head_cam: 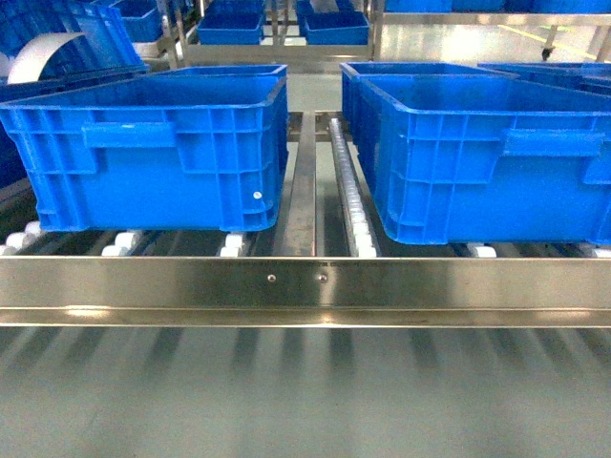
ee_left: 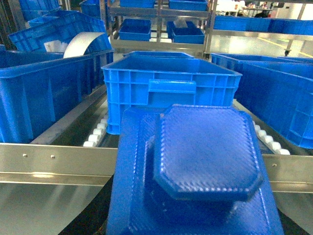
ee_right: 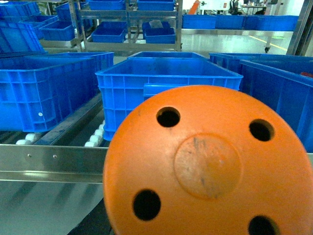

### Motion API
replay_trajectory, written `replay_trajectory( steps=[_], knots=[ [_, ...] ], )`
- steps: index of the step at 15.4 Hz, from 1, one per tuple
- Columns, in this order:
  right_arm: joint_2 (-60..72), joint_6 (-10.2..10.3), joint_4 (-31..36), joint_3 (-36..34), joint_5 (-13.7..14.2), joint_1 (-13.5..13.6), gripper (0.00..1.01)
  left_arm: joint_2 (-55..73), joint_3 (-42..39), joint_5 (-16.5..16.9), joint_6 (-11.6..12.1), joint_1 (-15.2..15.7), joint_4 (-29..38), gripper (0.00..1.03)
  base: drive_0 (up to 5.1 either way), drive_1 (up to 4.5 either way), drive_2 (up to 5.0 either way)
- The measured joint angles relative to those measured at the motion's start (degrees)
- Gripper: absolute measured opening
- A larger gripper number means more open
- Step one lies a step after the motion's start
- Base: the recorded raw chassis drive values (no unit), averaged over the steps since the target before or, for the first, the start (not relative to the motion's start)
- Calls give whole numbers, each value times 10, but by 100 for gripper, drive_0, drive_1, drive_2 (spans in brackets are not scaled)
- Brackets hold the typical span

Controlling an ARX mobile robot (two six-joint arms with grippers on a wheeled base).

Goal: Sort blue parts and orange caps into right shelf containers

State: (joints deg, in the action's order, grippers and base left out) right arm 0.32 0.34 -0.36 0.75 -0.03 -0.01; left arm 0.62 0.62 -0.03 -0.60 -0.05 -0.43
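A blue part (ee_left: 205, 161), with a flat octagonal knob on a boxy body, fills the lower left wrist view close to the camera. It is held up in front of a blue container (ee_left: 171, 83), and the left gripper's fingers are partly hidden behind it. An orange cap (ee_right: 210, 166), round with several dark holes, fills the right wrist view. It hangs before another blue container (ee_right: 166, 78) and hides most of the right gripper's fingers. The head view shows two big blue containers, one on the left (head_cam: 143, 153) and one on the right (head_cam: 487, 162), and neither gripper.
A steel front rail (head_cam: 305, 286) runs across the shelf edge, with white rollers (head_cam: 234, 246) under the bins. A steel divider (head_cam: 304, 191) and a roller track (head_cam: 348, 191) separate the two lanes. More blue bins stand on racks behind (head_cam: 286, 24). A white curved sheet (head_cam: 43, 52) lies in a far left bin.
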Motion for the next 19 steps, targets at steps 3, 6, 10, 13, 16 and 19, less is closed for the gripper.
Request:
replay_trajectory(
  steps=[3,6,10,13,16,19],
  knots=[
    [0,0,1,0,0,0,45,0,0,0,0,0,0,42,5,435,-425],
    [0,0,0,0,0,0,45,0,0,0,0,0,0,42,-12,418,-442],
    [0,0,0,0,0,0,45,0,0,0,0,0,0,42,-12,418,-441],
    [0,0,0,0,0,0,45,0,0,0,0,0,0,42,-1,428,-430],
    [0,0,0,0,0,0,45,0,0,0,0,0,0,42,-2,427,-431],
    [0,0,0,0,0,0,45,0,0,0,0,0,-1,42,-1,142,-144]
  ],
)
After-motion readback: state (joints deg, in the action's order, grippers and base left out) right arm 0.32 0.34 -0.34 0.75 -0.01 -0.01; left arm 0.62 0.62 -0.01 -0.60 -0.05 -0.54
